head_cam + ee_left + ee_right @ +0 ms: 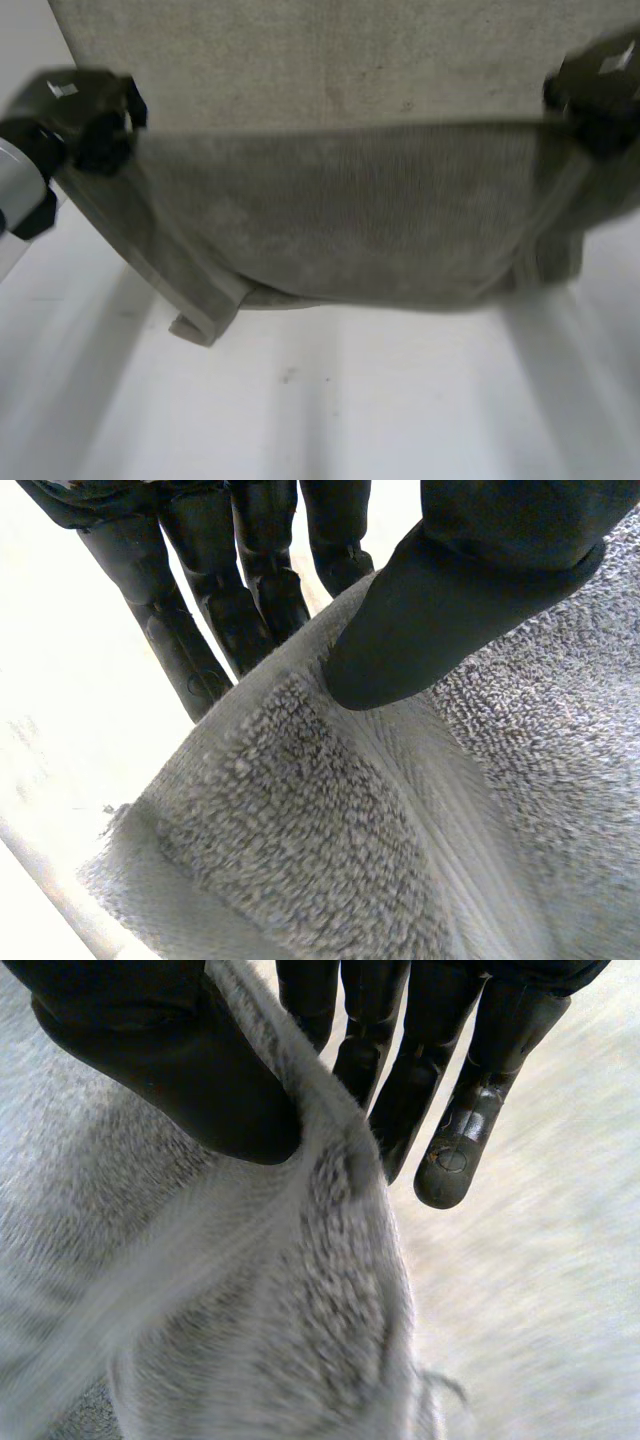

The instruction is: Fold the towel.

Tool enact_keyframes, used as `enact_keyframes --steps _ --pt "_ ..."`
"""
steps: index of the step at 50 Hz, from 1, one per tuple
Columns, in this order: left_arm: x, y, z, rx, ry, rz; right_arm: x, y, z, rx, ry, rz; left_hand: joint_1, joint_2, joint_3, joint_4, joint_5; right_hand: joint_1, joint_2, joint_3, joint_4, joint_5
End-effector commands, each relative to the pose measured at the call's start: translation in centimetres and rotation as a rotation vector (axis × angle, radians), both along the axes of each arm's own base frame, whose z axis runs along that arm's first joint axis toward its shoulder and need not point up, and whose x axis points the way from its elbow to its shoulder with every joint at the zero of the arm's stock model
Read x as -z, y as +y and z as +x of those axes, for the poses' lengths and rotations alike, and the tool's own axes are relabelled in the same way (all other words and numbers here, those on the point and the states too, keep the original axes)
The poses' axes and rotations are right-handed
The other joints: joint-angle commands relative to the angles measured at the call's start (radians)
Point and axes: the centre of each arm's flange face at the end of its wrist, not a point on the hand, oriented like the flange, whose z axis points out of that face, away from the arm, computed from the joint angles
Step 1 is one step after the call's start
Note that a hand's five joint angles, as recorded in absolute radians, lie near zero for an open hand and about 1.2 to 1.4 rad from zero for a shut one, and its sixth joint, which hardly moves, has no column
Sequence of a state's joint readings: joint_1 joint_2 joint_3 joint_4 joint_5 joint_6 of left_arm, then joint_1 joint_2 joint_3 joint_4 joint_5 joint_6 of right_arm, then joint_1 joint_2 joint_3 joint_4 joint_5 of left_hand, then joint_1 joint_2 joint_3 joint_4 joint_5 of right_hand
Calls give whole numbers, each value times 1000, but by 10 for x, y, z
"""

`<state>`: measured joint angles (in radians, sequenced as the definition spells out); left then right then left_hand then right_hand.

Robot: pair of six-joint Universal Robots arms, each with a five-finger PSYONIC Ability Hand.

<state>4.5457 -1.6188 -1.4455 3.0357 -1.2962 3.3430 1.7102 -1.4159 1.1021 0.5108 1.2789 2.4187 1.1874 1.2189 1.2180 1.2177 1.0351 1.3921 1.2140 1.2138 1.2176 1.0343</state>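
Your left hand (470,570) presses its thumb on one corner of the towel (350,860) and pinches the cloth against the fingers (255,590) behind it. Your right hand (160,1050) grips the other corner the same way, with the cloth squeezed between thumb and fingers (400,1070). In the head view the hands sit at the upper left and upper right of the frame. The edge between them is pulled straight from side to side. Under it the towel sags in a soft belly over the worktop (350,410) in the middle of the frame. Bare floor shows at the top.

This looks like the spreading before the first fold. The towel hangs down from the held edge, and its lower end shows over the worktop. Next, bring both hands down together, keep the edge tight, and lay it down even.
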Motion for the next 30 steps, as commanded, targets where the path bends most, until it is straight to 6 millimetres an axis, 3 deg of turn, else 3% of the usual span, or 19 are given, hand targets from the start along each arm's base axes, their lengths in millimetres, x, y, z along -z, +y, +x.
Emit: enact_keyframes --steps 1,4,7,8,9,10,11,12,13,14,15,16,17,19,20,22,26,28,30 --pt "76 -30 -10 20 -89 208 91 -28 4 -49 218 294 209 177 178 179 187 4 182 182 179 187" --pt "86 -38 -13 30 -120 213 107 -45 9 -42 232 294 209 177 178 179 187 4 182 182 179 187" --pt "94 -60 -17 37 -173 180 110 -71 19 -31 207 180 209 177 178 179 187 4 182 182 179 187" --pt "92 -72 -20 40 -188 146 103 -86 25 -25 174 78 209 177 178 179 187 4 182 182 179 187" --pt "84 -86 -26 44 -185 93 103 -86 25 -24 174 77 209 177 178 179 187 4 182 182 179 187" --pt "84 -86 -26 44 -185 92 93 -101 31 -19 129 -41 209 177 178 179 187 4 182 182 179 187" --pt "70 -101 -31 40 -170 18 93 -101 31 -19 129 -42 209 177 178 179 187 4 182 182 179 187" --pt "70 -101 -31 40 -170 18 75 -116 35 -5 69 -180 209 177 178 179 187 4 182 182 179 187" --pt "51 -114 -38 43 -149 -82 55 -127 39 0 3 -331 209 177 178 179 187 4 182 182 179 187" --pt "27 -125 -45 41 -125 -198 55 -128 39 0 3 -332 209 177 178 179 187 4 182 182 179 187" --pt "27 -125 -45 41 -125 -199 34 -136 42 6 -65 -480 209 177 178 179 187 4 182 182 179 187" --pt "1 -132 -49 36 -95 -324 13 -139 44 2 -135 -615 209 177 178 179 187 4 182 182 179 187" --pt "-27 -137 -52 30 -60 -452 12 -139 44 2 -136 -616 209 177 178 179 187 4 182 182 179 187" --pt "-49 -139 -52 22 -24 -559 -7 -137 44 -2 -189 -727 209 177 178 179 187 4 182 182 179 187" --pt "-50 -139 -52 22 -23 -560 -26 -133 43 -10 -240 -827 209 177 178 179 187 4 182 182 179 187" --pt "-87 -133 -52 21 54 -723 -39 -127 42 -16 -274 -893 209 177 178 179 187 4 182 182 179 187" --pt "-105 -126 -48 16 144 -774 -41 -117 41 -34 -290 -883 209 177 178 179 187 4 182 182 179 187" --pt "-99 -125 -46 10 174 -736 -34 -116 41 -42 -279 -841 209 177 178 179 187 4 182 182 179 187" --pt "-71 -129 -38 -3 194 -612 -23 -116 40 -54 -258 -783 209 177 178 179 187 4 182 182 179 187"
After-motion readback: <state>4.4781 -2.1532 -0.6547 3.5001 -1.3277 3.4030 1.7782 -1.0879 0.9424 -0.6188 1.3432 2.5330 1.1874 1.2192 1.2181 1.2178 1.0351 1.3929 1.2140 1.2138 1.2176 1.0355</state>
